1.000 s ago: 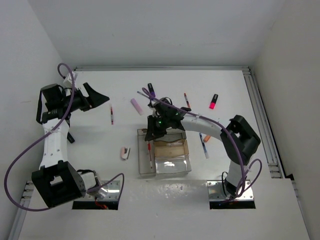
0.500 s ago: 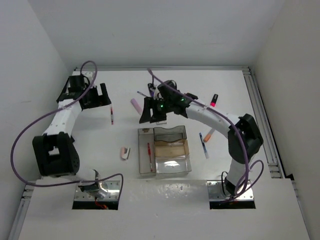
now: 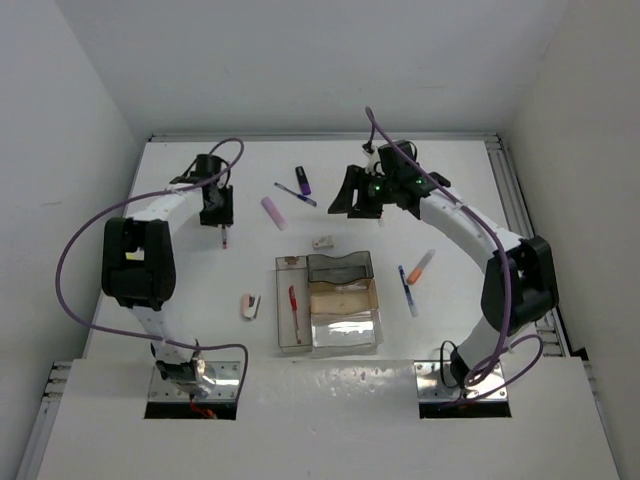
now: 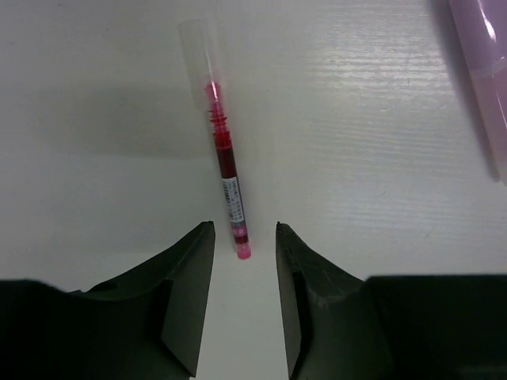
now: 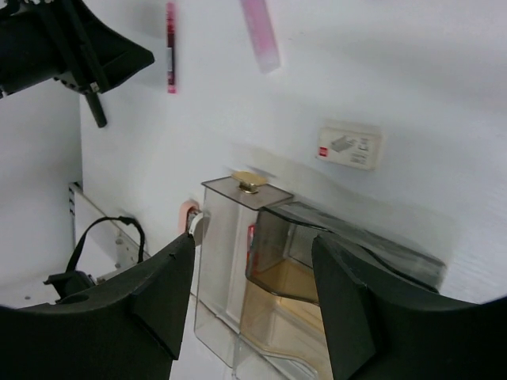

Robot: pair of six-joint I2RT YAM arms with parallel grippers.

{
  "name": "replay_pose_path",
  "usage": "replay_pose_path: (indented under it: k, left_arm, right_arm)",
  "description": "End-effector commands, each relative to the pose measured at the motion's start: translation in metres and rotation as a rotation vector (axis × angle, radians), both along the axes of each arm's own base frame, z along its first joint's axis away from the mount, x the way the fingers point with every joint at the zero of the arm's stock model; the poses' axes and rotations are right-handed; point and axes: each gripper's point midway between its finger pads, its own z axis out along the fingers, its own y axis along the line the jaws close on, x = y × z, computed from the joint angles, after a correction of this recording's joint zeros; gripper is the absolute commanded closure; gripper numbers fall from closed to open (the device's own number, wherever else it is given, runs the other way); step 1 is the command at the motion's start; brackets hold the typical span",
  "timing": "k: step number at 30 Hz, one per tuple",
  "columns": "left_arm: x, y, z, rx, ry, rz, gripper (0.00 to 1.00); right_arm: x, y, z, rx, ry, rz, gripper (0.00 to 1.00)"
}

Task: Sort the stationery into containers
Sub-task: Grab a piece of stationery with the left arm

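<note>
Both arms have swung away from where they stood a second ago: the left one has come in from the table's left edge to the far left part, and the right one has lifted off the trays toward the far middle.

The left gripper hangs over a red pen lying flat on the table. Its jaws are narrowed but not clenched. The pen's near end sits in the gap between them, with white table showing on both sides, so nothing is grasped. A pale pink bar lies to the right of this pen, apart from it.

The right gripper is released and carries nothing.

A second red pen now rests inside the long smoky tray, the leftmost of the cluster. Beside that tray stand the grey tray, the amber tray and the clear tray, in a row from far to near.

A white eraser lies just beyond the trays. A purple highlighter lies farther back. An orange highlighter and a blue pen lie right of the trays, and a pink-and-white stapler lies on their left.
</note>
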Motion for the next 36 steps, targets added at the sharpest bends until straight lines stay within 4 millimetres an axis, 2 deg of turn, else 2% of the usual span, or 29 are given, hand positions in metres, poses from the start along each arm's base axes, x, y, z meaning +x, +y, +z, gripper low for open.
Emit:
replay_pose_path:
  k: [1,2,5,15,21,24,25,26,28,29,30,32,34,35,36]
  left_arm:
    - [0.012,0.002,-0.002,0.061,-0.006,0.046,0.57]
    - [0.013,0.000,-0.004,0.065,-0.002,0.038,0.52]
    - [0.016,-0.002,-0.012,0.070,0.020,0.035,0.48]
    - [0.006,0.007,-0.042,0.094,0.111,0.053,0.52]
    - [-0.013,-0.002,-0.060,-0.009,0.152,0.019,0.60]
    - [-0.017,-0.007,-0.062,-0.047,0.152,0.000,0.71]
    - [-0.017,-0.008,-0.061,-0.051,0.149,-0.007,0.78]
    - [-0.017,-0.008,-0.057,-0.052,0.142,-0.008,0.82]
    - [-0.017,-0.008,-0.052,-0.050,0.136,-0.017,0.91]
    - [-0.015,-0.007,-0.044,-0.049,0.116,-0.017,0.94]
    - [-0.010,-0.007,-0.035,-0.047,0.096,-0.021,0.98]
    - [-0.005,-0.015,-0.008,-0.078,0.035,-0.058,1.00]
    - [0.003,-0.032,0.020,-0.168,-0.060,-0.127,1.00]
    - [0.005,-0.041,0.052,-0.197,-0.152,-0.165,1.00]
    - [0.002,-0.060,0.067,-0.267,-0.194,-0.234,1.00]
  right_arm:
    - [0.002,-0.010,0.007,0.016,-0.013,-0.016,0.40]
    - [0.002,-0.011,0.005,0.014,-0.006,-0.018,0.40]
    - [0.003,-0.013,0.003,0.013,0.002,-0.022,0.40]
    - [0.008,-0.014,0.001,0.023,0.014,-0.028,0.41]
    - [0.012,-0.005,0.006,0.058,0.002,0.004,0.41]
    - [0.018,0.007,0.015,0.084,-0.011,0.028,0.41]
    - [0.019,0.012,0.018,0.094,-0.016,0.040,0.41]
    - [0.023,0.017,0.026,0.103,-0.037,0.046,0.41]
    - [0.027,0.026,0.028,0.109,-0.042,0.059,0.41]
    - [0.031,0.030,0.039,0.120,-0.066,0.064,0.40]
    - [0.033,0.034,0.040,0.126,-0.072,0.069,0.40]
    - [0.034,0.044,0.052,0.151,-0.098,0.092,0.38]
    - [0.034,0.054,0.060,0.181,-0.112,0.109,0.36]
    - [0.036,0.058,0.071,0.206,-0.128,0.119,0.35]
    - [0.037,0.063,0.080,0.231,-0.149,0.129,0.35]
